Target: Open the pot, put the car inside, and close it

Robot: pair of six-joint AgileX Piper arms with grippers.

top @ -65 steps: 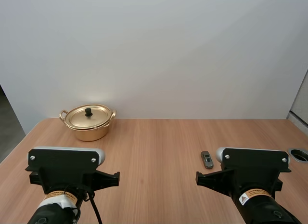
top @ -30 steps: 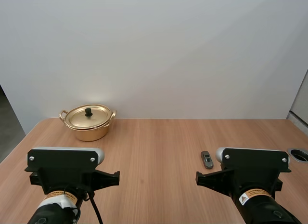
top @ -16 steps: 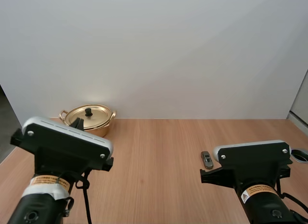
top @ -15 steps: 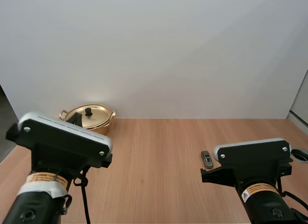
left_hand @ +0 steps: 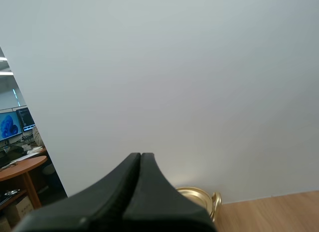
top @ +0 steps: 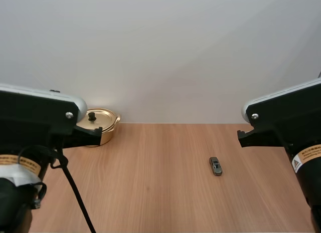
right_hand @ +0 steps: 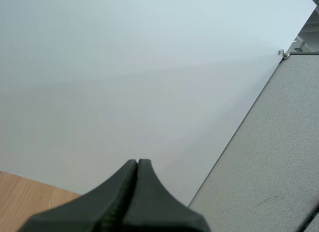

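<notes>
A gold pot [top: 102,124] with its lid on and a black knob [top: 92,115] stands at the table's far left by the wall, partly behind my left arm. A small grey toy car [top: 215,166] lies on the wood right of centre. My left gripper [left_hand: 140,157] is shut, its fingers one dark wedge raised above the table, with the pot [left_hand: 199,199] just beyond its tip. My right gripper [right_hand: 137,163] is also shut on nothing and points at the white wall, high over the table's right side.
The wooden table [top: 160,193] spreads between the two arms. A white wall stands right behind the pot. A grey panel [right_hand: 269,157] borders the wall on the right.
Both arms have risen from low near the front edge. The left arm's body now covers part of the pot. Pot and car have not moved.
</notes>
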